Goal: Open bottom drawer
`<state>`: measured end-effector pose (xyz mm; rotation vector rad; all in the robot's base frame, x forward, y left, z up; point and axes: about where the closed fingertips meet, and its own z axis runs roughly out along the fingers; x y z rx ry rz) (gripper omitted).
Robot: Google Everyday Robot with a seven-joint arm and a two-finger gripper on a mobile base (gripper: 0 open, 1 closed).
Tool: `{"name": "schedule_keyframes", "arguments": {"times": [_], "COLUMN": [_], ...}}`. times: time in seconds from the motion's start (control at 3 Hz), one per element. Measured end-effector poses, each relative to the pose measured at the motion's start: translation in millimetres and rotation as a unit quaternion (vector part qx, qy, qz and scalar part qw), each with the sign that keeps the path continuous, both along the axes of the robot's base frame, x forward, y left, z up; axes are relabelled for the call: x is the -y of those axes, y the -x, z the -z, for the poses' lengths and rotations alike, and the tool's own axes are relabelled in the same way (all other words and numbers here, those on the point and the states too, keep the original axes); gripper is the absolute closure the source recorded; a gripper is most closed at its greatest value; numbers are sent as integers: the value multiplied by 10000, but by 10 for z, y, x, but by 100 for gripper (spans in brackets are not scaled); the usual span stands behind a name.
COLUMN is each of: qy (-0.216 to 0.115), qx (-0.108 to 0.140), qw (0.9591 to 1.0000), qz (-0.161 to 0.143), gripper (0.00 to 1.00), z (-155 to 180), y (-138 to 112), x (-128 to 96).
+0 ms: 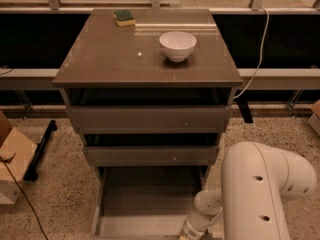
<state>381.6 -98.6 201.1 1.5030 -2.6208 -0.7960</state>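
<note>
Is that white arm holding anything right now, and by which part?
Cannot be told. The tool is down at the front edge of the open bottom drawer, its tip cut off by the picture's lower edge.

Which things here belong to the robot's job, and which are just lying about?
Job: bottom drawer, pulled out; hand, low by the drawer's front edge.
Lying about: white bowl and green sponge on the cabinet top; cardboard box on the floor.
</note>
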Motion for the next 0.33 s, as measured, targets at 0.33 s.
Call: {"name": "schedule_keyframes", "arguments": {"times": [0.33], "qy": [0], "qx": [0], "qw": [10000], "qz": [0], "gripper": [73], "z": [0], "y": [0], "x": [0]}}
